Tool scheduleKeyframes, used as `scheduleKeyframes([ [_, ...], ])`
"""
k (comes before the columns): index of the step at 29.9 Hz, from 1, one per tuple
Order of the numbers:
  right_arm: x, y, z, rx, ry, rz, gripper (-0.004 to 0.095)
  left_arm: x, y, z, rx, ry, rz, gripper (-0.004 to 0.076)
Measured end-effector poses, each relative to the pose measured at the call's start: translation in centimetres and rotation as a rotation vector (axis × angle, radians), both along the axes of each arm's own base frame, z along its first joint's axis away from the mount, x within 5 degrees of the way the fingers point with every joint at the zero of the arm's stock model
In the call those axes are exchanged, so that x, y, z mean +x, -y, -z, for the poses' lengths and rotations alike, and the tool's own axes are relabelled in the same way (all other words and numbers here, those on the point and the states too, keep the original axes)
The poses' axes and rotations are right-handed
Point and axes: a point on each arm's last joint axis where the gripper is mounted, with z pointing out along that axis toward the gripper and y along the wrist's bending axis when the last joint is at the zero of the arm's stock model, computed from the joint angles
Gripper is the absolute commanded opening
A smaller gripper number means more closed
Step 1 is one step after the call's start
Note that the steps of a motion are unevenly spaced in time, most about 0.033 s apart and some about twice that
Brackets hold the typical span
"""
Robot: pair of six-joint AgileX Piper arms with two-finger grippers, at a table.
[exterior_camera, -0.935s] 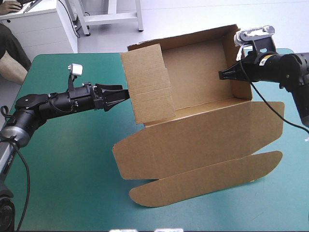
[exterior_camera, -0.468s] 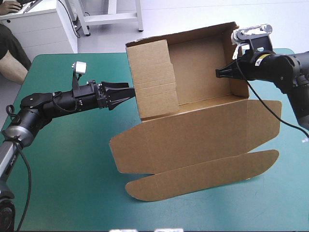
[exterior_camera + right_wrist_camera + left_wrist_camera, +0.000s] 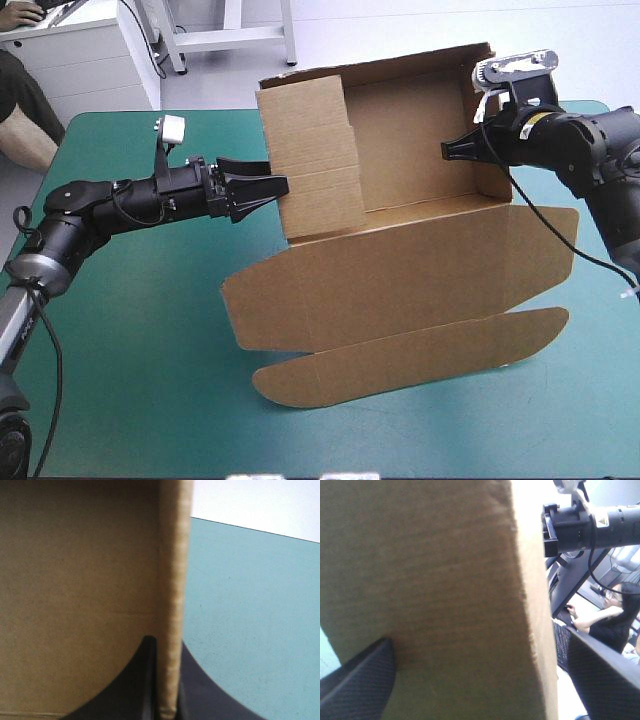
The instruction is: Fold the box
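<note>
- Box (image 3: 400, 235): brown board, one item. I read it as an open tray with walls raised on its left, right and far sides.
- Lid (image 3: 400, 285): joined to the box's near edge and spread flat toward me. A long rounded flap (image 3: 410, 355) runs along the lid's near edge, also flat.
- Table (image 3: 130, 330): teal-green cover, lying under the box. Its far edge runs just behind the box, and more cover shows to the box's left than to its right.
- Left gripper (image 3: 275, 180): at the outer face of the box's left wall (image 3: 310, 160), about halfway up, with the arm reaching in from the box's left. In the left wrist view its black fingers (image 3: 360, 685) stand wide apart with the wall's board filling the space between them. Nothing is clamped. I cannot tell whether the fingertips touch the board.
- Right gripper (image 3: 450, 150): on the upper edge of the box's right wall (image 3: 492, 150), with the arm coming in from the box's right. In the right wrist view the two fingers are all but closed and pinch that wall's edge between them. One finger is on the wall's inner face and the other on its outer face.
- Right arm (image 3: 590, 522): also seen in the left wrist view, beyond the edge of the box's left wall.
</note>
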Motion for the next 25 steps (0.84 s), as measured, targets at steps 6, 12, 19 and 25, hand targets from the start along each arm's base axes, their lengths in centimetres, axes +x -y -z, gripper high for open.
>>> scheduleKeyframes([
  [6, 0.0, -0.3, -0.2, -0.029, 0.028, 0.023, -0.0009, 0.4, 2.1, -2.1, 0.204, 0.028, -0.074, 0.0654],
  [12, 0.0, -0.5, -0.3, -0.013, 0.045, 0.046, -0.0009, 0.3, 4.3, -4.5, 0.361, 0.037, -0.222, 0.0589],
  [19, 0.1, -0.7, -0.4, 0.010, 0.057, 0.049, -0.0009, -0.3, 6.1, -5.8, 0.484, 0.007, -0.356, 0.0458],
  [25, 0.1, -0.6, -0.4, 0.013, 0.057, 0.064, -0.0009, -0.1, 7.6, -5.5, 0.517, -0.008, -0.437, 0.0328],
])
